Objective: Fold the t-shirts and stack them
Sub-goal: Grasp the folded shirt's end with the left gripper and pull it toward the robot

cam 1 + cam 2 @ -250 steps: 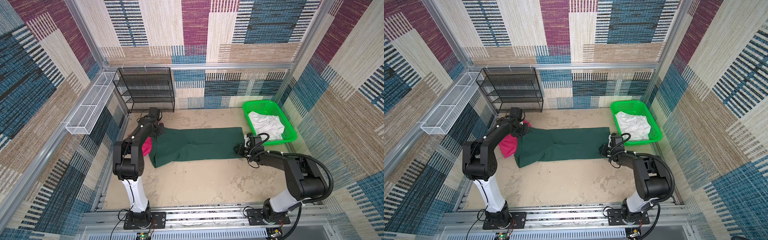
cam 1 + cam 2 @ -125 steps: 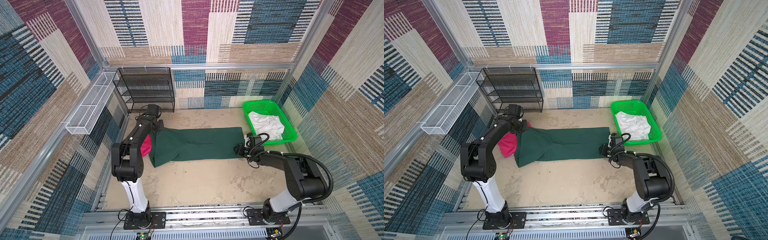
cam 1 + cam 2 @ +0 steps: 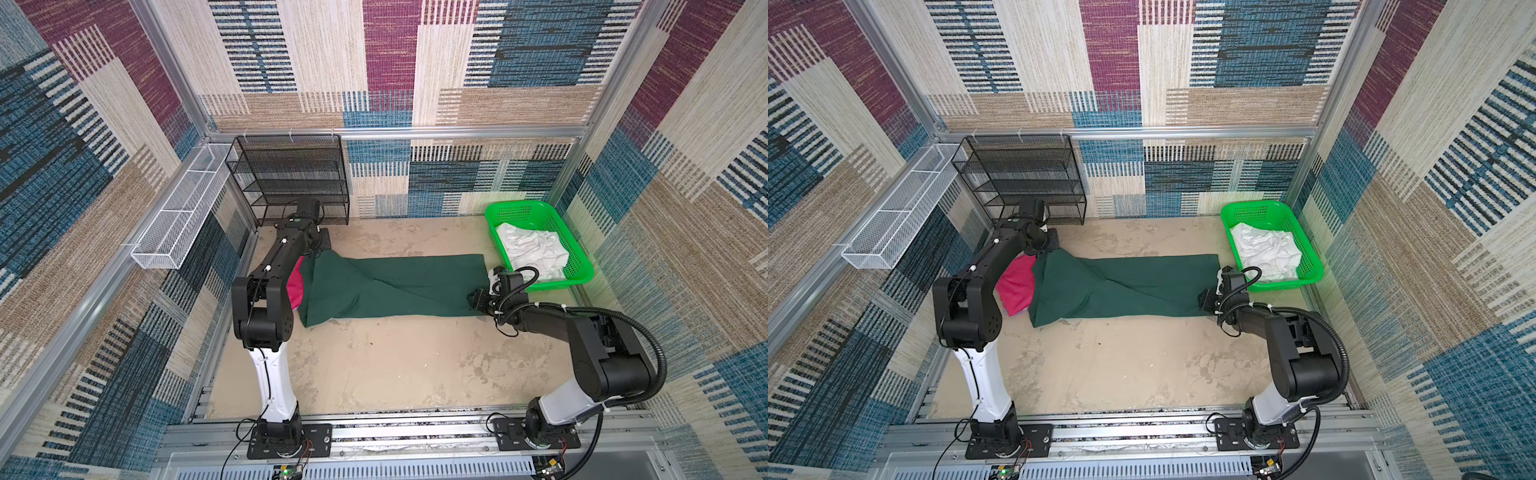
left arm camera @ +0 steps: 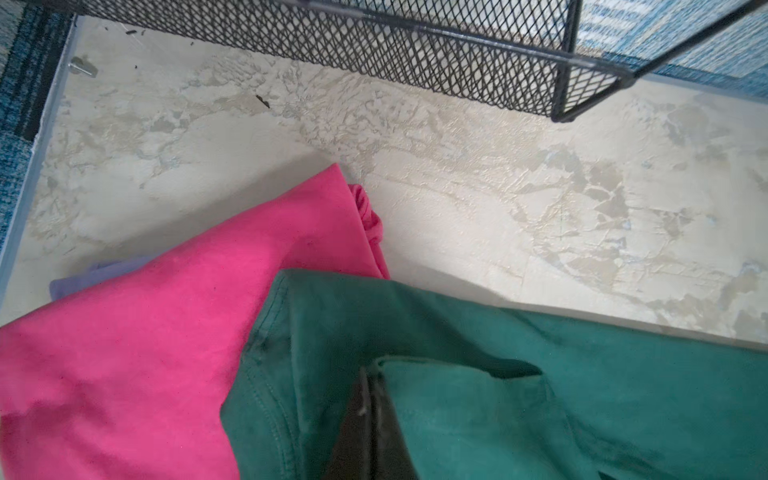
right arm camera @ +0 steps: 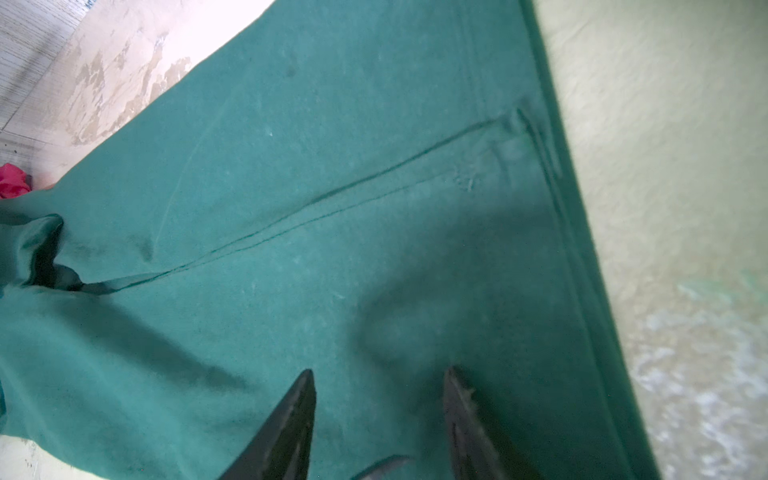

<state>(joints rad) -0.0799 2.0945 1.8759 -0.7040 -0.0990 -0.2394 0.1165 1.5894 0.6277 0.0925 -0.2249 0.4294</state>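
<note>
Mostly bare table point(image 3: 395, 365) beside green t-shirt point(image 3: 395, 286)

One green t-shirt point(image 3: 395, 286), one pink t-shirt point(image 3: 1017, 286), one green basket point(image 3: 557, 286), perhaps one lavender cloth point(image 4: 91, 276).

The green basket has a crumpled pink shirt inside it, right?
Not quite. The green basket holds crumpled white cloth, not a pink shirt; both top views show this. The pink shirt lies outside the basket, at the other end, partly under the dark green shirt.
</note>
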